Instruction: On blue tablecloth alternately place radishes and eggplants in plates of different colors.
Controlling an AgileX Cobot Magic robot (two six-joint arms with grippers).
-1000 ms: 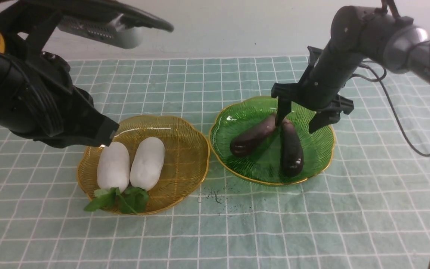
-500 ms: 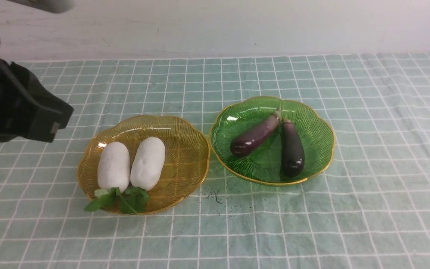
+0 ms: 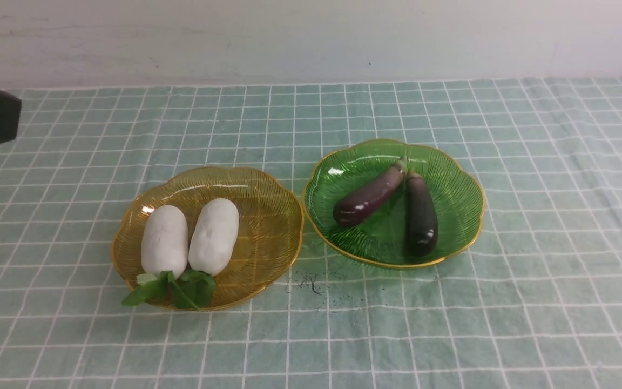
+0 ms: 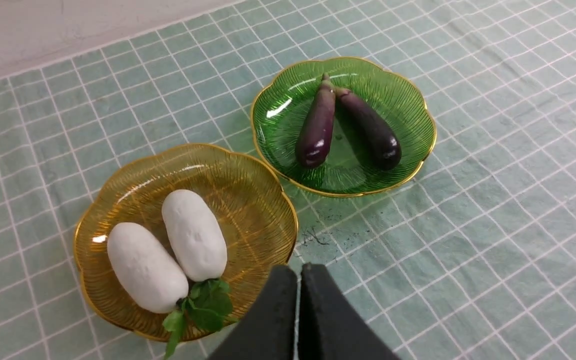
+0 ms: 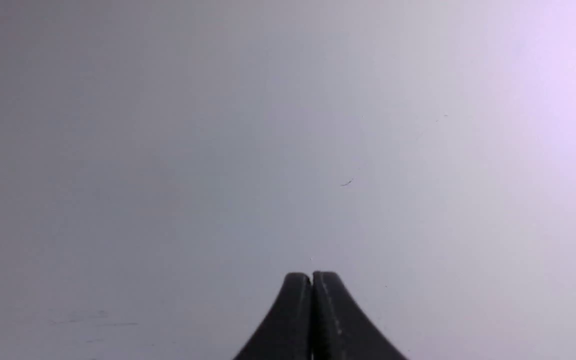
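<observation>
Both radishes (image 3: 164, 240) lie side by side in the yellow plate (image 3: 268, 186), and both eggplants (image 3: 370, 196) in the green plate (image 3: 454, 186) just beside it on the blue tablecloth (image 3: 505, 302). Your left gripper (image 4: 298, 270) and right gripper (image 5: 312, 276) are pressed together, empty, clear of both plates. Your sorting looks finished; nothing appears left to place.

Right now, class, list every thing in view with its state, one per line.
Radishes, side by side in amber plate.
Eggplants, in green plate, stem ends touching.
Tablecloth, spread out, slightly wrinkled.
Left gripper, shut, empty.
Right gripper, shut, empty.
</observation>
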